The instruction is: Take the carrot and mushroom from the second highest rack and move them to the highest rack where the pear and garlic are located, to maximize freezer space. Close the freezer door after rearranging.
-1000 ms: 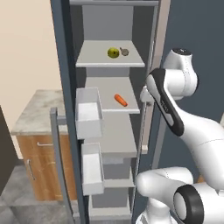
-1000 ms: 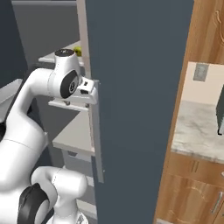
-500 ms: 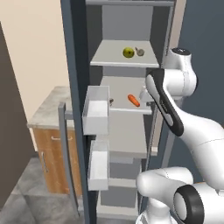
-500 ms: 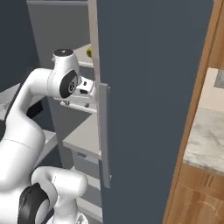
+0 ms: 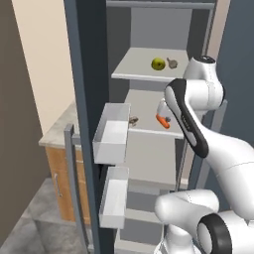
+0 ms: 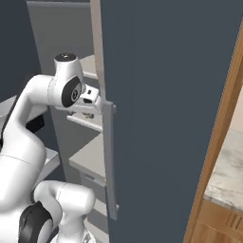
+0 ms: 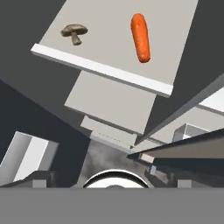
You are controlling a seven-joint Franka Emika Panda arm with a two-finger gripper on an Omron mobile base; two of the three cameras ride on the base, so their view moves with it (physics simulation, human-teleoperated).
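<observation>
The freezer stands open. On its highest rack (image 5: pixel 144 75) lie a yellow-green pear (image 5: pixel 158 63) and a garlic (image 5: pixel 172 62). One rack lower (image 5: pixel 144 130) sit a brown mushroom (image 5: pixel 133 119) and an orange carrot (image 5: pixel 161 121), the carrot partly behind my hand. My gripper (image 5: pixel 162 111) hovers just in front of that rack's edge, open and holding nothing. The hand view looks down on the mushroom (image 7: pixel 74 31) at left and the carrot (image 7: pixel 140 37) at right, both lying apart on the pale rack (image 7: pixel 109 70).
The open freezer door (image 5: pixel 87 74) stands at left with two white bins (image 5: pixel 111 134) and a grey handle (image 5: pixel 69 163). A dark door panel (image 6: pixel 166 118) with a handle (image 6: pixel 109 156) flanks my arm on the right. A wooden cabinet (image 5: pixel 59 178) sits beyond.
The whole picture has shifted, so the base has driven along and nearer the freezer. The gripper stays open in front of the second rack; the foods have not moved.
</observation>
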